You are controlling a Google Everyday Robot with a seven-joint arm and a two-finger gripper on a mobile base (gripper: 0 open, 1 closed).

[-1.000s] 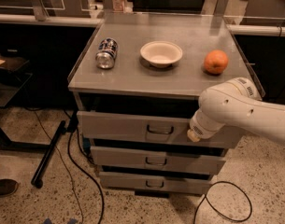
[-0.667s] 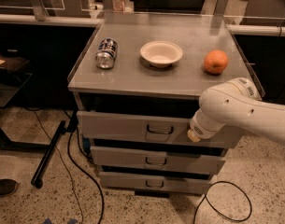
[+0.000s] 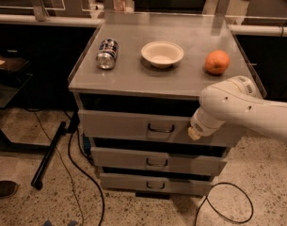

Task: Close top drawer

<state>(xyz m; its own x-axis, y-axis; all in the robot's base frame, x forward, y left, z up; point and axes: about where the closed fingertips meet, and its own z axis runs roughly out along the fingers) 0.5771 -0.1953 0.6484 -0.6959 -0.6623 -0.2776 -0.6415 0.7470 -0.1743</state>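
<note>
The top drawer is a wide grey drawer with a small metal loop handle at its centre. It stands pulled out a little from the cabinet, with a dark gap above its front. My white arm comes in from the right, and my gripper is at the right part of the drawer front, to the right of the handle. Its tip touches or nearly touches the front.
On the cabinet top lie a can on its side, a white bowl and an orange. Two more grey drawers sit below. Black cables and a dark bar lie on the floor at left.
</note>
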